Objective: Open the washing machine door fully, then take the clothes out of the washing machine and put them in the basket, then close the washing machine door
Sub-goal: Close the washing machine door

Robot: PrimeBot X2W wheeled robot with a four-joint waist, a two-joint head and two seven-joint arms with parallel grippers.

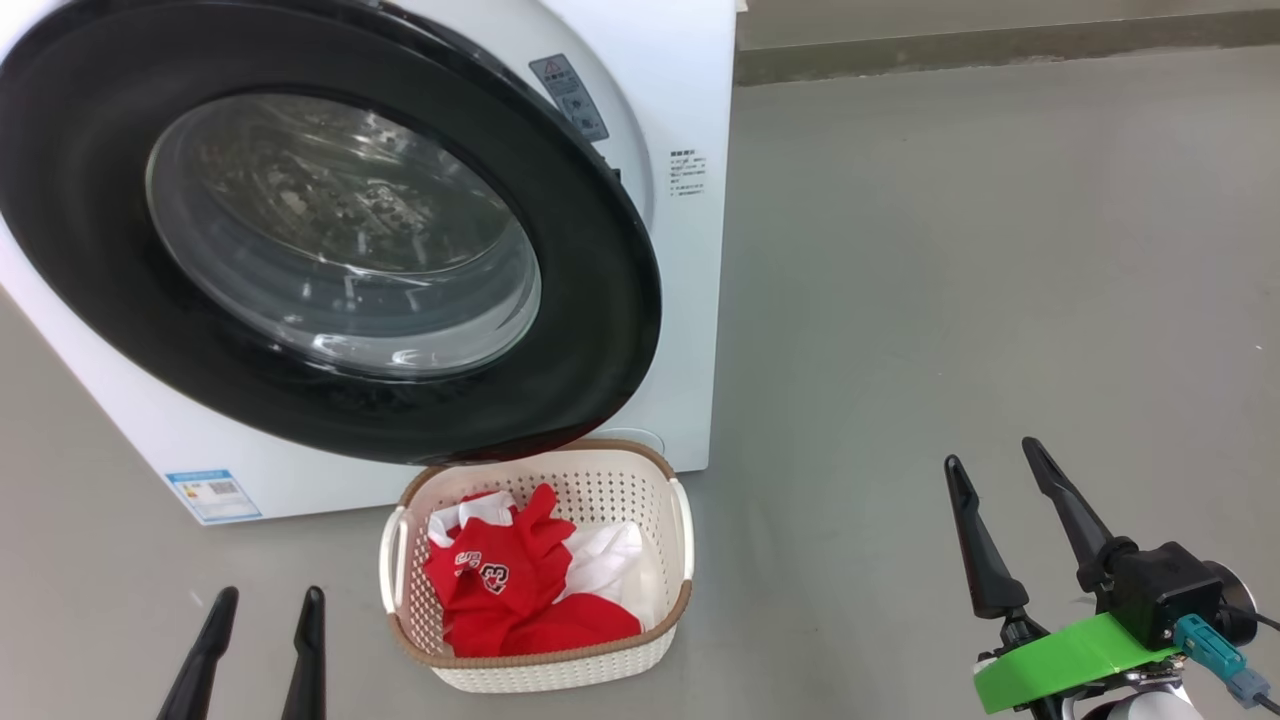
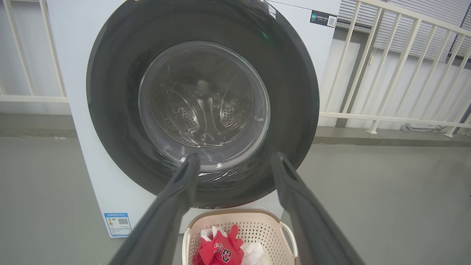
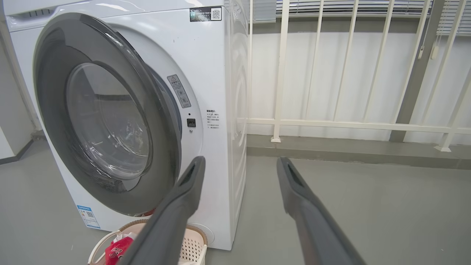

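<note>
We look down from the robot's head at a white front-loading washing machine [image 1: 690, 250] standing on a grey floor [image 1: 950, 250], with a small blue label [image 1: 213, 495] low on its front. Its round door [image 1: 330, 230], a wide glossy black rim around a bulging clear glass window, is hinged on our left and stands ajar. In the right wrist view its free edge is swung away from the white front panel, with a gap behind it. Through the glass, in the left wrist view, we make out the perforated steel drum [image 2: 204, 110]; we cannot tell whether anything lies inside. On the floor, right at the foot of the machine and partly under the door's lower rim, sits a small cream perforated basket [image 1: 550, 678] with a brown woven-look rim and white side handles. In it lie the clothes [image 1: 520, 590]: a crumpled red jersey [image 1: 490, 575] with white lettering, more red cloth below it, and a white garment [image 1: 605, 560] toward the basket's right side. Our left gripper [image 1: 270, 600] is at the lower left, just left of the basket, its two dark fingers spread apart and holding nothing. Our right gripper [image 1: 990, 455] is at the lower right, well apart from the basket, its fingers likewise spread and empty, with a green collar [image 1: 1060, 660] at its wrist. A pale railing [image 3: 331, 123] runs behind and beside the machine.
</note>
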